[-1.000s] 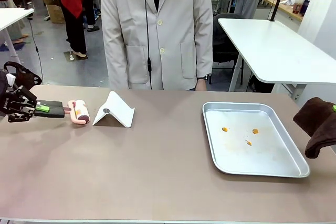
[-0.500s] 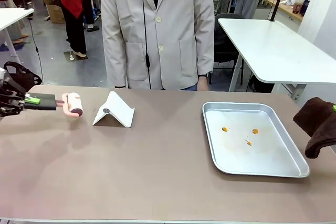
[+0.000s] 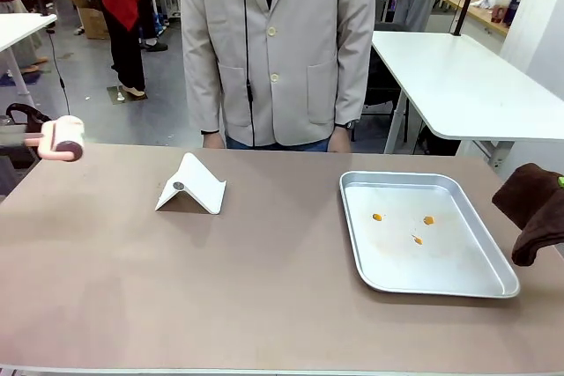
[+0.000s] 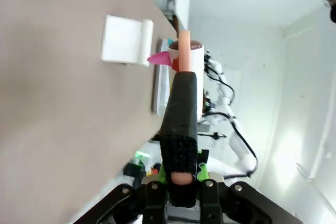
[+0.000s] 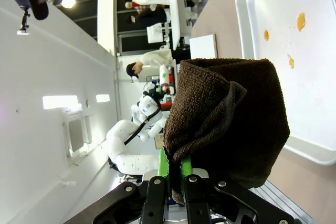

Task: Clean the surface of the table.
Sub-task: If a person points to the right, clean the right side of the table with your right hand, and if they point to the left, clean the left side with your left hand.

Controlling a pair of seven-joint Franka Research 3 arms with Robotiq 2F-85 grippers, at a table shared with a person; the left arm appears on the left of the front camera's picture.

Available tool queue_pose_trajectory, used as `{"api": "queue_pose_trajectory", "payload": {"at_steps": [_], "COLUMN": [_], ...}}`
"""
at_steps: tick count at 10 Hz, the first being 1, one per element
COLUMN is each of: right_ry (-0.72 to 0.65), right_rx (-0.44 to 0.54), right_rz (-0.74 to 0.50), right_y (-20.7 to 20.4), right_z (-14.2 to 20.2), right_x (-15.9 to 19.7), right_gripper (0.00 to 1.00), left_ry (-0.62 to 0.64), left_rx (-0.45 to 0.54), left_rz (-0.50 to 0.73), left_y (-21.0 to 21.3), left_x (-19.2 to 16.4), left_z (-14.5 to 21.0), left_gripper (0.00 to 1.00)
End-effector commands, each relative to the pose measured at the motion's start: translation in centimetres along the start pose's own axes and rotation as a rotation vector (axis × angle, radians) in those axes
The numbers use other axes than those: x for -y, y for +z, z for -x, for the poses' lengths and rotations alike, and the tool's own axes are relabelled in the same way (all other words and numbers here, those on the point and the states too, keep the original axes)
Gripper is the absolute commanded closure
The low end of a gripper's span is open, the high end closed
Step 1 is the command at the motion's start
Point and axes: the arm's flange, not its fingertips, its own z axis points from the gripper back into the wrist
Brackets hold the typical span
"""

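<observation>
The matte taupe table (image 3: 264,305), round-cornered, spans the front view. By its right edge lies one shiny metal tray (image 3: 458,261) with three orange sauce spots; toward its far-left corner stands one folded white stand (image 3: 192,187). The left gripper (image 4: 181,184) clamps one pink lint roller (image 3: 63,138) by its black foam handle; the right gripper (image 5: 176,181) clenches one brown terry cloth (image 5: 226,119).
</observation>
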Motion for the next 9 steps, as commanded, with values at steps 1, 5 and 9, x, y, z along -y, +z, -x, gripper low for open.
{"api": "queue_pose_trajectory", "payload": {"at_steps": [1,5,9], "right_ry": [-0.010,-0.010,-0.010], "right_rx": [-0.003,-0.003,-0.003], "right_rz": [0.017,0.017,0.017], "right_y": [0.1,0.1,0.1], "right_z": [0.2,0.2,0.2], "right_x": [-0.7,-0.7,-0.7], "right_gripper": [1.00,1.00,1.00], "left_ry": [0.035,-0.025,0.035], "left_rx": [-0.059,-0.074,-0.051], "left_rz": [0.069,0.110,0.091], "left_y": [2.9,6.1,5.5], "left_x": [-0.2,-3.7,-2.2], "left_z": [2.8,9.6,7.9], "left_gripper": [0.78,0.78,0.78]}}
